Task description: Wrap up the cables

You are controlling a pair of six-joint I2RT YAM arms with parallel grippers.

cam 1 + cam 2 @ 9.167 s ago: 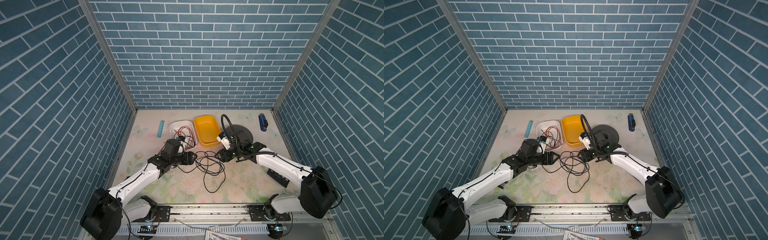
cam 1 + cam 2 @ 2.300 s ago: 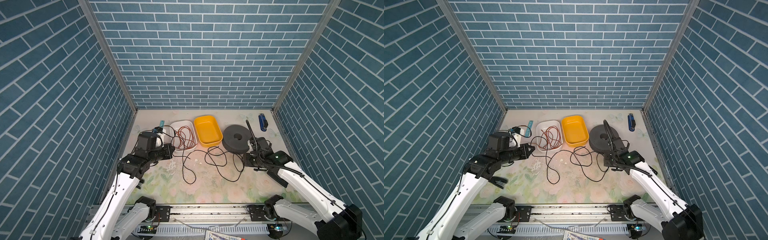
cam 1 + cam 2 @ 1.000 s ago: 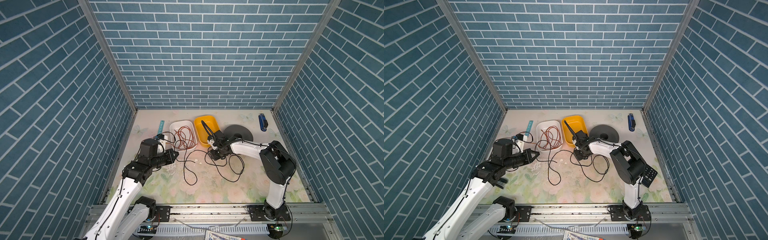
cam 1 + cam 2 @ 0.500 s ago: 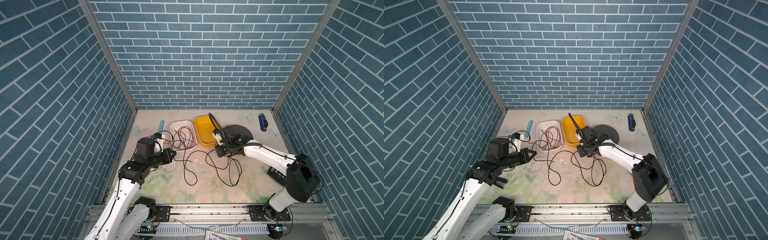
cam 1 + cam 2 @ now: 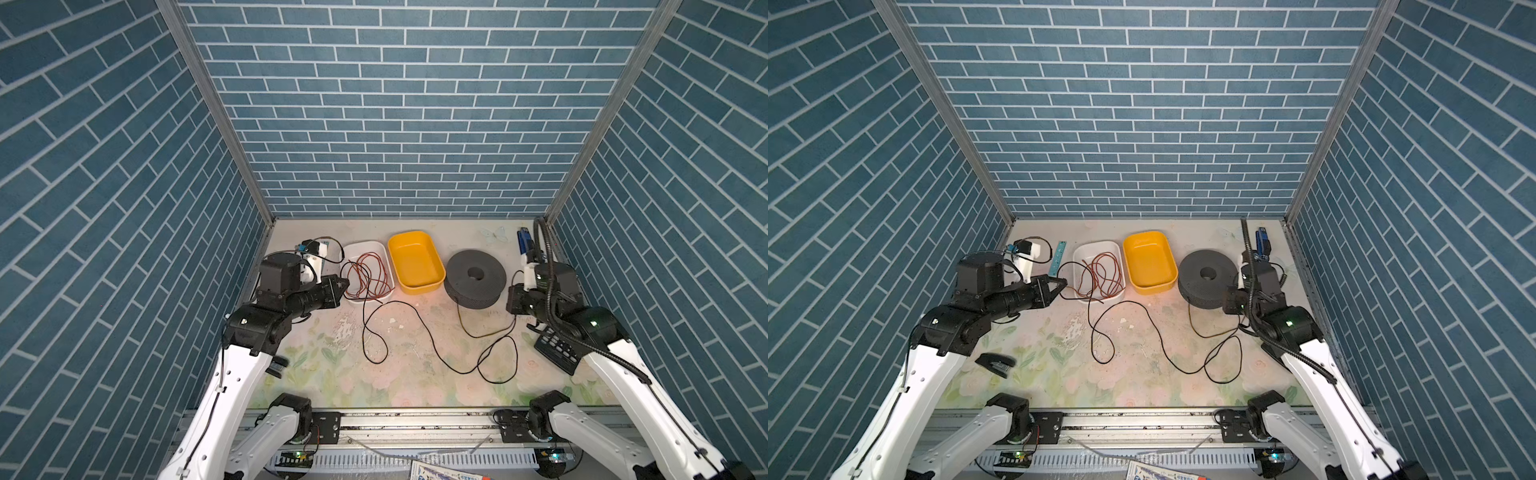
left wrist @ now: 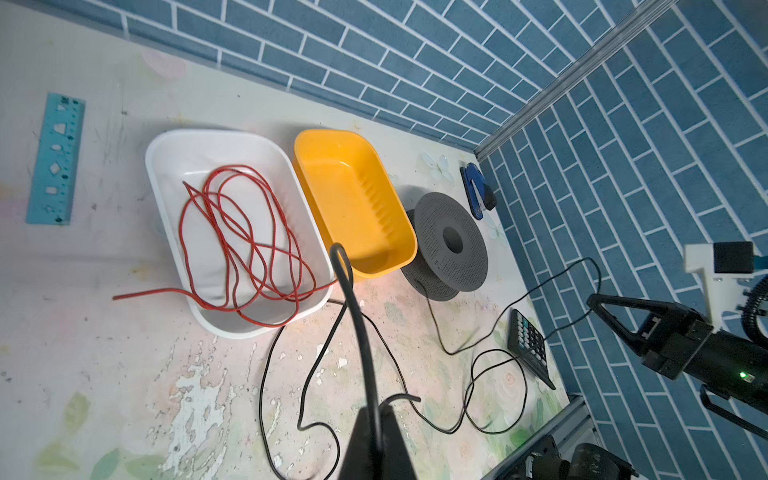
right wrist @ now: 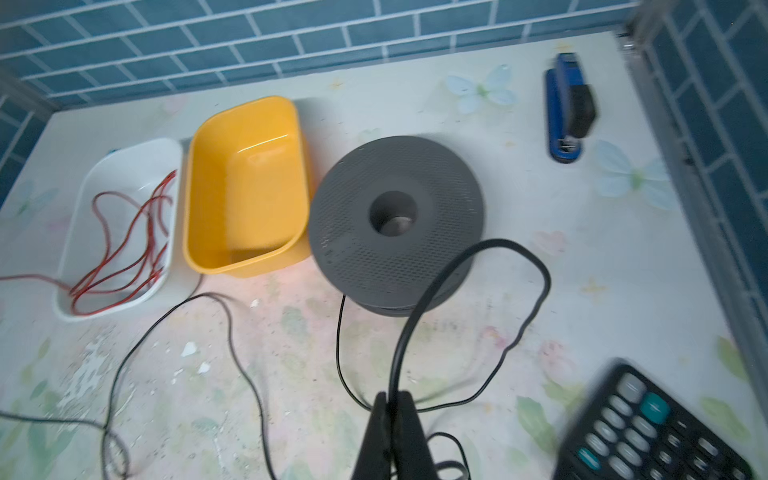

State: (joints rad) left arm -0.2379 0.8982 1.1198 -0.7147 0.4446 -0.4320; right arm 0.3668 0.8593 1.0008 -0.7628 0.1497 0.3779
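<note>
Across tabletop (image 5: 407, 390) centre, black cable (image 6: 360, 328) sprawled loose, 9 to 3 o'clock; my L pincer (image 5: 343, 285) & R pincer (image 7: 392, 401) each pinched it shut. Nothing coiled yet, I'd say; nearly all wrapping left.

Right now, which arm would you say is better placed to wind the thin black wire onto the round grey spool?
Probably right: the right gripper grips the thin black wire beside the round grey spool; the left gripper is farther off.
</note>
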